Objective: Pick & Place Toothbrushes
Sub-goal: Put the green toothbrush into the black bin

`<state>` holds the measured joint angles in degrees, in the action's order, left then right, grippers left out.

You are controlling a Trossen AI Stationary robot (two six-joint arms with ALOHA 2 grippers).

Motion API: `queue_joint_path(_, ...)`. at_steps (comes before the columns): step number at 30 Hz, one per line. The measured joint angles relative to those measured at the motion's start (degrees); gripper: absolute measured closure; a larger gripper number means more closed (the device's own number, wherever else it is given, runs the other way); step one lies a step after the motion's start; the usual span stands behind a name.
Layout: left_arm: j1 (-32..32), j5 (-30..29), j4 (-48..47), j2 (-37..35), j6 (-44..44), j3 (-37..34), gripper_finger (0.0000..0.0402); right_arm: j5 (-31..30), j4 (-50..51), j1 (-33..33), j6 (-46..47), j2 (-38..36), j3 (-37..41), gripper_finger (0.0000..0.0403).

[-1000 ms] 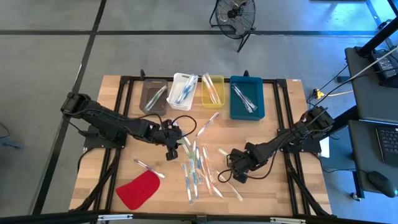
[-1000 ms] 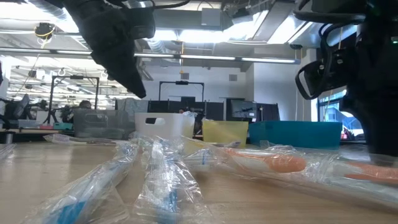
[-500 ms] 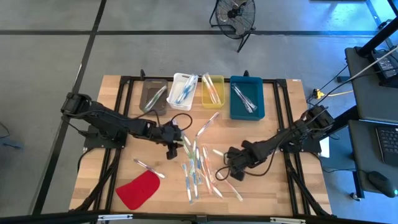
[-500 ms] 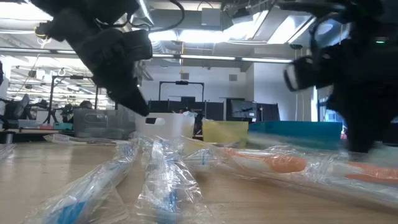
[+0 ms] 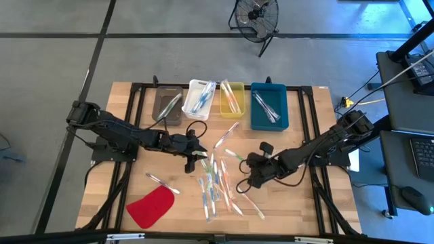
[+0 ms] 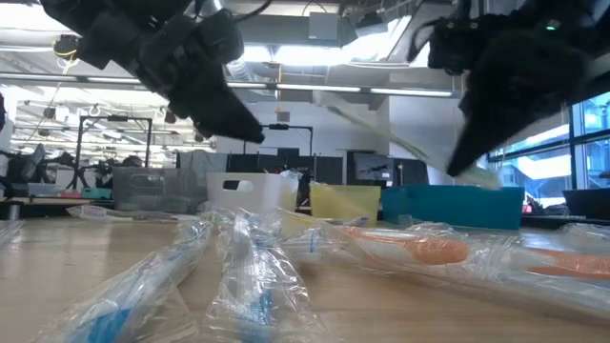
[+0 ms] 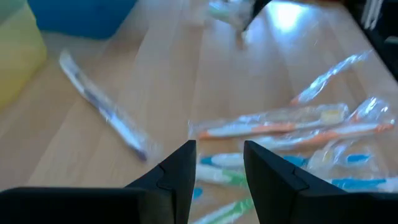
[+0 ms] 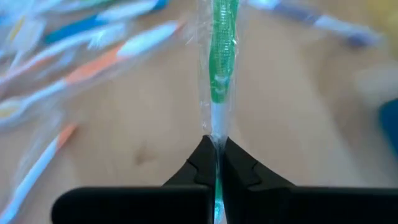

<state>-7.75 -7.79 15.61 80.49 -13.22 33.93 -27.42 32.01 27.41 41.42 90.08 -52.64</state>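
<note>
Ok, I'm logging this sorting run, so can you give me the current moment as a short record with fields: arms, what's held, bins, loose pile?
right gripper: shut on a green-and-white toothbrush in clear wrap, lifted off the table
left gripper: open, empty, low over the pile
loose wrapped toothbrushes: scattered mid-table, blue, green and orange
bins: grey, white, yellow, blue in a row at the far edge, each holding toothbrushes
flat red piece: near edge, on the left arm's side

Mid-table's jammed w/ wrapped toothbrushes (image 5: 213, 183); both arms crowd it, left gripper (image 5: 201, 155) & right gripper (image 5: 245, 163) near each other. Bins (image 5: 269, 118) block the far edge. Bare wood (image 5: 135, 122) at left; red piece (image 5: 150, 207) at the near-left corner.
</note>
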Motion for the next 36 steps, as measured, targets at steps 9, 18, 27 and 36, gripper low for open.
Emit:
queue_joint_path(9, 0.0, -0.2, 6.2, 0.0, 2.0, 0.0, 0.0272, -8.2, -3.4, 0.0, -3.7, -2.6, 0.0, 0.0398)
queue_joint_path(18, 0.0, -3.1, 14.2, 0.0, 4.2, 0.0, 0.0272, -12.9, -15.0, -1.2, -12.3, -3.2, -0.1, 0.0398)
queue_joint_path(27, 0.0, -3.1, 18.4, 0.0, 6.1, 0.0, 0.0272, -14.1, -26.2, -3.8, -21.9, -3.2, -0.1, 0.0398)
queue_joint_path(36, 0.0, -3.1, 22.9, 0.0, 7.5, 0.0, 0.0272, -8.7, -34.8, -5.9, -29.1, -3.2, -0.1, 0.0398)
